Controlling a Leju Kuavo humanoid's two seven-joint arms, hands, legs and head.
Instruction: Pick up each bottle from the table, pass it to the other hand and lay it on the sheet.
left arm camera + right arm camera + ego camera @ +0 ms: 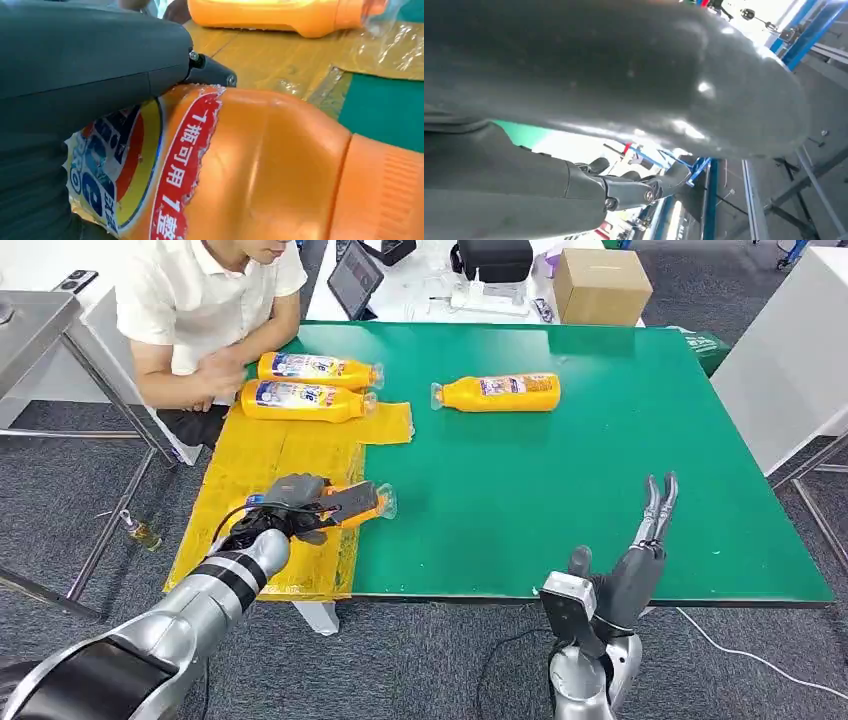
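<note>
Orange detergent bottle (352, 505) gripped in my left hand (292, 502), long axis 9-to-3, cap toward 3, over the yellow sheet (262, 465); right hand (640, 565) splayed, holding nothing.

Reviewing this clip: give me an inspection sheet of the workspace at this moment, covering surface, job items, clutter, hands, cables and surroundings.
Surface: green table with a yellow sheet along its left side.
Job's things: two orange bottles lying at the sheet's far end; a third bottle lying on the bare green; a fourth bottle in the left hand, over the sheet's right edge.
Clutter: nothing seen on the green table.
Hands: left hand grips the fourth bottle; right hand holds nothing, fingers stretched out, at the near table edge.
Cables: a white cable on the floor, right.
Surroundings: a seated person at the far left corner; a cardboard box and a tablet on the table behind.
</note>
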